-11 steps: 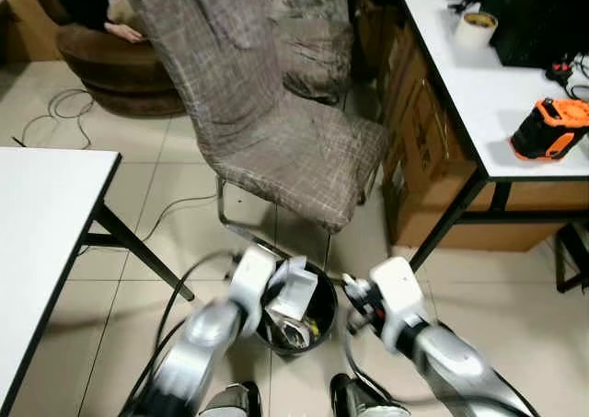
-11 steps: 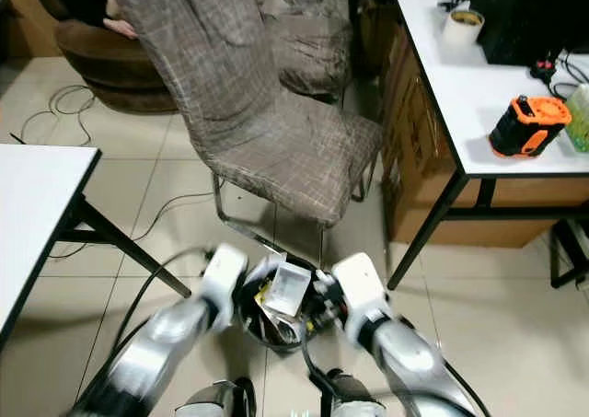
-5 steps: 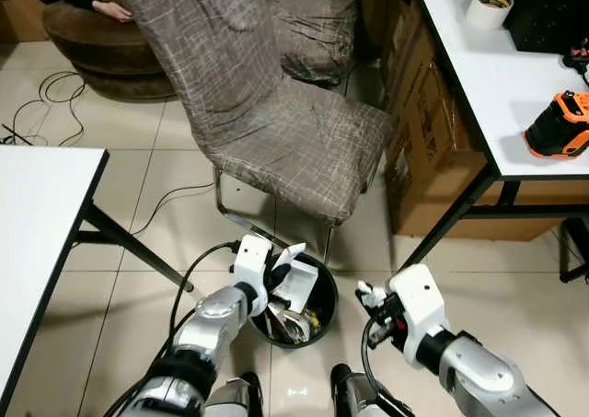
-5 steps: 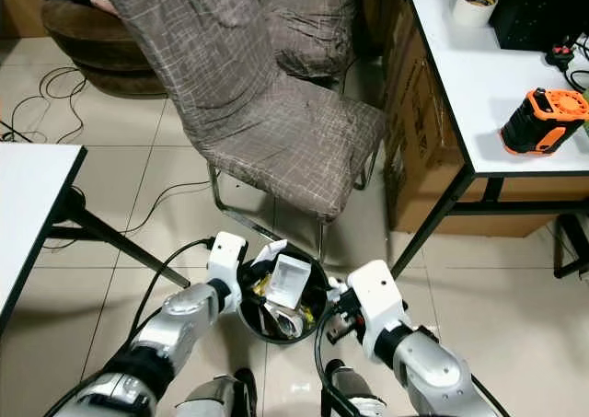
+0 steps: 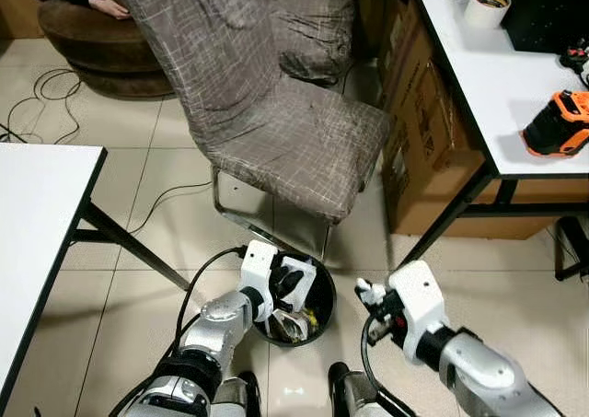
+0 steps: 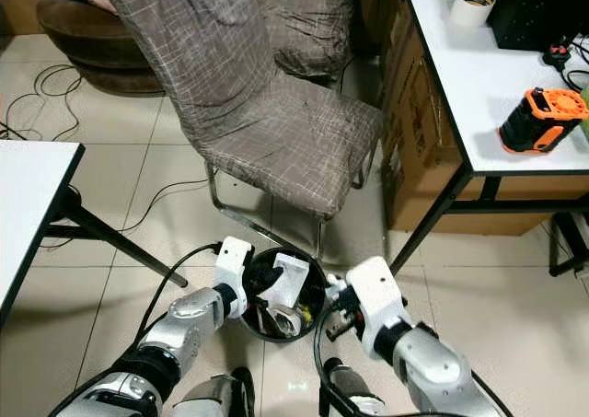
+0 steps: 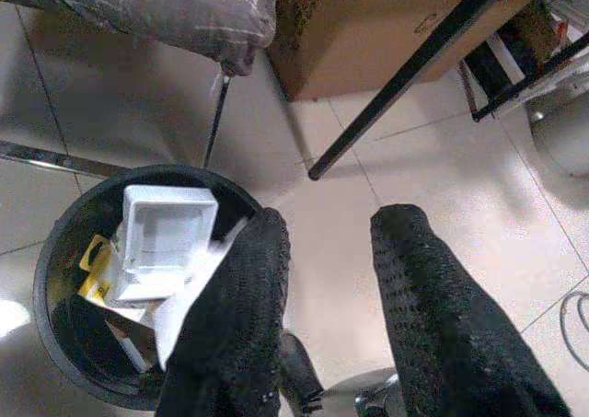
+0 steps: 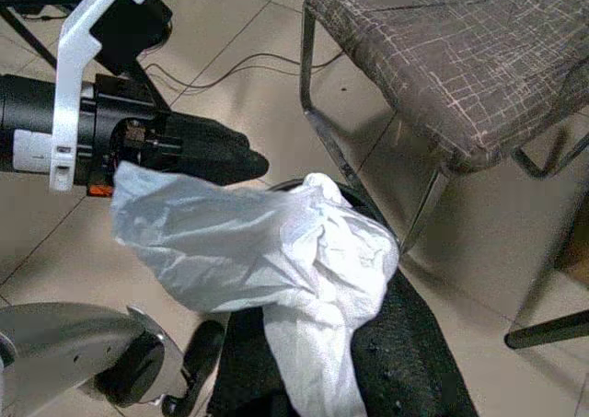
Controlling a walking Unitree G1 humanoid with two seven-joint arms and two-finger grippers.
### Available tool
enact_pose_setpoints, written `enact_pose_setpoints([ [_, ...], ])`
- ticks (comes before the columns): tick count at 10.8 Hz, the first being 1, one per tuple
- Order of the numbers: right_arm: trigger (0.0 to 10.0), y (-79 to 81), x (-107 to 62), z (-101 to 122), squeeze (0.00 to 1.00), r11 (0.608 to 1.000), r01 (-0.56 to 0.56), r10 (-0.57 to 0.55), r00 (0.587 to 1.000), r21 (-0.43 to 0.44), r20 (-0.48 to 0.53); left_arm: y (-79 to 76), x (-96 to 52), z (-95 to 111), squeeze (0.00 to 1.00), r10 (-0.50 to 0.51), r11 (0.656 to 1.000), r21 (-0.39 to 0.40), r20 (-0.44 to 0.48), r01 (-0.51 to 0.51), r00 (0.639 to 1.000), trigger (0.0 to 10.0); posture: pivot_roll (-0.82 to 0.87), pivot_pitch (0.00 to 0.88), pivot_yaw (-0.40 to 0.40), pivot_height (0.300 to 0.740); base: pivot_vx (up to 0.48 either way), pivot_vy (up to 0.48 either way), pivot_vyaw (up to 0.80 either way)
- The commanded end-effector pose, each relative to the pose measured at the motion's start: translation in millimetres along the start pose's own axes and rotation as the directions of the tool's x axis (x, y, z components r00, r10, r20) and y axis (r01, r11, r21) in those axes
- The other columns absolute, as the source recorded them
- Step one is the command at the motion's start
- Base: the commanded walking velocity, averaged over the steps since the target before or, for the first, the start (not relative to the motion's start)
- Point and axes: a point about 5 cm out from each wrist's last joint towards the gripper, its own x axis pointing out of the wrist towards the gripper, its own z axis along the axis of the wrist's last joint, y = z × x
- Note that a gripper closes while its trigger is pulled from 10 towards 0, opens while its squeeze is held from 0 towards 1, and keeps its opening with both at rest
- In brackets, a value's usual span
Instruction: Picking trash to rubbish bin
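A black round rubbish bin (image 5: pixel 317 318) stands on the tiled floor just before the chair. It holds a white plastic tray (image 7: pixel 166 228), yellow scraps and other litter. My left gripper (image 7: pixel 327 224) hangs open over the bin's rim, with nothing between its fingers (image 5: pixel 293 283). To the right of the bin, my right gripper (image 5: pixel 370 299) is shut on a crumpled white plastic bag (image 8: pixel 267 242). The bag hides its fingertips and hangs close to the bin's rim (image 8: pixel 368 205).
A chair draped in grey-brown cloth (image 5: pixel 276 122) stands right behind the bin. White tables are at the left (image 5: pixel 37 214) and right (image 5: pixel 479 76), the right one carrying an orange tool (image 5: pixel 557 122) and a tape roll (image 5: pixel 487 7). Cardboard boxes (image 5: pixel 419 104) sit under it. Cables (image 5: pixel 55 127) trail on the floor.
The white scrap that stuck up by my left gripper now lies lower in the bin, and that gripper stands open. My right arm has barely moved.
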Motion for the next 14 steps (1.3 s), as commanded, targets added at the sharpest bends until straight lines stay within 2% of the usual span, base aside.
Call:
enact_pose_setpoints([
  [1,10.0,1.0,-1.0,-6,0.0,1.0,-0.007,0.007,0.999,0.007,-0.032,0.2,-0.8,-5,1.0,-0.011,1.0,-0.01,-0.018,0.011,1.0,10.0,-0.19,0.222,0.012,0.74,0.0,0.0,0.0],
  [3,10.0,-0.7,1.3,-6,0.0,1.0,-0.006,0.007,0.999,0.005,-0.033,1.3,-0.5,-3,1.0,-0.008,1.0,-0.002,-0.014,0.008,1.0,10.0,-0.18,0.219,0.005,0.74,0.0,0.0,0.0],
  [4,10.0,-4.6,8.4,-8,0.0,0.999,0.018,-0.019,0.999,-0.036,-0.036,14.3,-7.4,0,0.31,0.064,0.998,0.004,0.02,-0.064,0.998,10.0,-0.17,0.215,0.001,0.74,0.0,0.0,0.0],
  [5,10.0,-11.4,21.1,-11,0.0,0.996,0.064,-0.066,0.997,-0.068,-0.028,34.2,-23.5,2,0.0,0.156,0.988,-0.009,0.063,-0.156,0.986,10.0,-0.15,0.213,0.0,0.74,0.0,0.0,0.0],
  [6,10.0,-17.6,32.0,-13,0.0,0.993,0.101,-0.103,0.995,-0.066,-0.017,45.5,-39.2,1,0.0,0.193,0.981,0.007,0.093,-0.195,0.977,10.0,-0.1,0.214,-0.018,0.74,0.0,0.0,0.0],
  [7,10.0,-25.8,59.5,-17,0.0,0.99,0.141,-0.141,0.99,-0.03,0.004,54.9,-76.9,4,0.0,0.209,0.97,0.09,0.147,-0.224,0.967,10.0,-0.04,0.217,-0.043,0.74,0.0,0.0,0.0],
  [9,10.0,-21.6,85.1,-17,0.0,0.996,0.088,-0.089,0.996,0.016,0.013,47.9,-105.1,7,0.0,0.196,0.96,0.171,0.158,-0.222,0.968,10.0,0.02,0.23,-0.065,0.74,0.0,0.0,0.0],
  [11,10.0,-1.1,116.5,-25,0.0,0.998,-0.047,0.048,0.998,0.049,-0.036,20.0,-142.3,14,0.0,0.103,0.959,0.249,0.144,-0.136,0.984,10.0,0.07,0.255,-0.073,0.74,0.0,0.0,0.0],
  [12,10.0,6.5,126.9,-31,0.0,0.996,-0.085,0.087,0.994,0.025,-0.073,3.5,-154.9,23,0.0,0.044,0.961,0.266,0.125,-0.076,0.991,10.0,0.08,0.265,-0.073,0.74,0.0,0.0,0.0],
  [13,10.0,7.1,129.3,-32,0.0,0.996,-0.087,0.088,0.993,0.019,-0.077,-1.6,-157.5,27,0.0,0.025,0.962,0.266,0.117,-0.055,0.993,10.0,0.08,0.265,-0.073,0.74,0.0,0.0,0.0],
  [14,10.0,1.5,134.8,-34,0.0,0.998,-0.022,0.027,0.997,0.062,-0.074,-14.7,-172.1,35,0.0,-0.035,0.958,0.286,0.064,0.015,0.997,10.0,0.09,0.285,-0.041,0.74,0.0,0.0,0.0],
])
